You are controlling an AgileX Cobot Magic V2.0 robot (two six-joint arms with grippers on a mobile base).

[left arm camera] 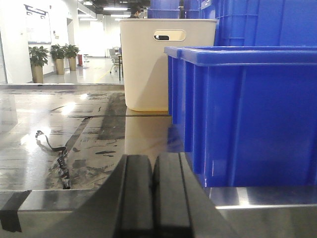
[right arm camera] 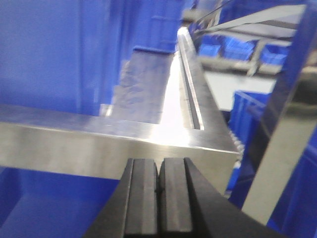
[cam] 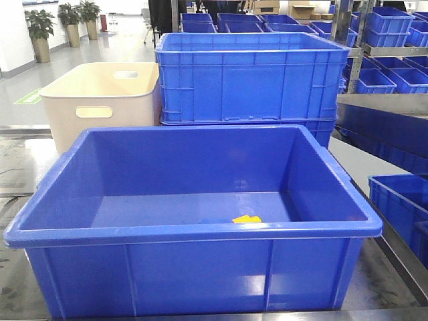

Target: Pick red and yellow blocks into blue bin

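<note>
The blue bin [cam: 194, 231] fills the middle of the front view, its rim thick and flat. On its floor, close to the front wall, a bit of the yellow block [cam: 246, 219] shows above the rim. The red block is out of view. Neither gripper shows in the front view. My left gripper [left arm camera: 152, 181] is shut with nothing between its pads, well above the table's steel edge and left of the bin's side wall [left arm camera: 247, 114]. My right gripper [right arm camera: 158, 186] is also shut and empty, just off the table's steel corner [right arm camera: 148, 139].
A cream tub [cam: 100, 100] with oval handle holes stands behind the bin on the left, and a ribbed blue crate [cam: 251, 77] behind it on the right. A black strap [left arm camera: 57, 156] lies on the table to the left. More blue crates [cam: 401, 207] sit on the right.
</note>
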